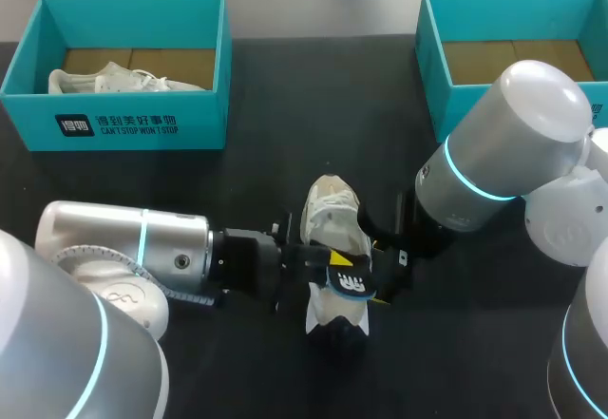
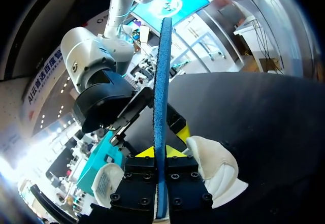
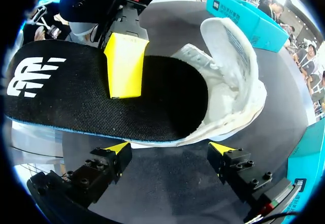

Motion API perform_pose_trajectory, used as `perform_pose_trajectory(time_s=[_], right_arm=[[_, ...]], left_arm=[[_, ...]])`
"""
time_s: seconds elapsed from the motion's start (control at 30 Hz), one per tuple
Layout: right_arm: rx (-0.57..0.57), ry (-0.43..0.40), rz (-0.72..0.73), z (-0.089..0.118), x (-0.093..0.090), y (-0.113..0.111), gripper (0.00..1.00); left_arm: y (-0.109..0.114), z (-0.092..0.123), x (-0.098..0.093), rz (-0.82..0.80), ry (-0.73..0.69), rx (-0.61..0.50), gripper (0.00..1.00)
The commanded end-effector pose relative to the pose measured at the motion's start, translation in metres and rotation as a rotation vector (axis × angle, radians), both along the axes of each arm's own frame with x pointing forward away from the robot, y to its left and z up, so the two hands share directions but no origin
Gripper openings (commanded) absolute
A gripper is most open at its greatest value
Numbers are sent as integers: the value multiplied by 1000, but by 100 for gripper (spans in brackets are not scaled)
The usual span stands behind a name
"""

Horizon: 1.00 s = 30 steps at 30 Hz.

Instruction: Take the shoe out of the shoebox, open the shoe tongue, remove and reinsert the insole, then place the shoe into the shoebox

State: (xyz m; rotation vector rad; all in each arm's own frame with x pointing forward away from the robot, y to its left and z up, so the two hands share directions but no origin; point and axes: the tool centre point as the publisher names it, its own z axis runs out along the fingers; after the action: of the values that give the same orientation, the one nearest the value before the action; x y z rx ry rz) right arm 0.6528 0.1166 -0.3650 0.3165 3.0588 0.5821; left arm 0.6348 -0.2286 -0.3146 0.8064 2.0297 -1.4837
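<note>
currently, item by item.

shoe: white, out of its box, lying on the dark surface between the two arms, heel end towards the pincers.

insole: black top, blue underside. front end tucked inside the shoe, logo end sticking out past the heel. whether it is on its way out or back in cannot be judged.

left pincer: closed narrow on the insole, one yellow tip on each face, likely so the strip can be steered along the shoe.

right pincer: spread wide, holding nothing, near the shoe's side, probably placed to steady it.

shoebox: teal, at the right, no shoe inside, likely the return place.

other shoebox: teal, at the left, holding a second white shoe.
</note>
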Motion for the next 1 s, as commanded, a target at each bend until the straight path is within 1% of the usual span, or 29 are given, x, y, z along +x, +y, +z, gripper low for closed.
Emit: perform_pose_trajectory(time_s=[0.03, 0.2, 0.43, 0.63, 0.83, 1.0], right_arm=[[-1, -3, -2, -1, -1, 1, 100], [-1, -3, -2, -1, -1, 1, 100], [-1, -3, -2, -1, -1, 1, 100], [-1, -3, -2, -1, -1, 1, 100], [-1, -3, -2, -1, -1, 1, 100], [-1, -3, -2, -1, -1, 1, 100]], left_arm=[[1, -11, 6, -24, -29, -25, 0], [7, -21, 13, -33, -69, -27, 0], [8, -25, 24, -12, -64, -23, 0], [6, -33, 33, 14, -37, 15, 0], [6, -40, 35, 4, -36, 25, 0], [8, -33, 29, -3, -41, 6, 0]])
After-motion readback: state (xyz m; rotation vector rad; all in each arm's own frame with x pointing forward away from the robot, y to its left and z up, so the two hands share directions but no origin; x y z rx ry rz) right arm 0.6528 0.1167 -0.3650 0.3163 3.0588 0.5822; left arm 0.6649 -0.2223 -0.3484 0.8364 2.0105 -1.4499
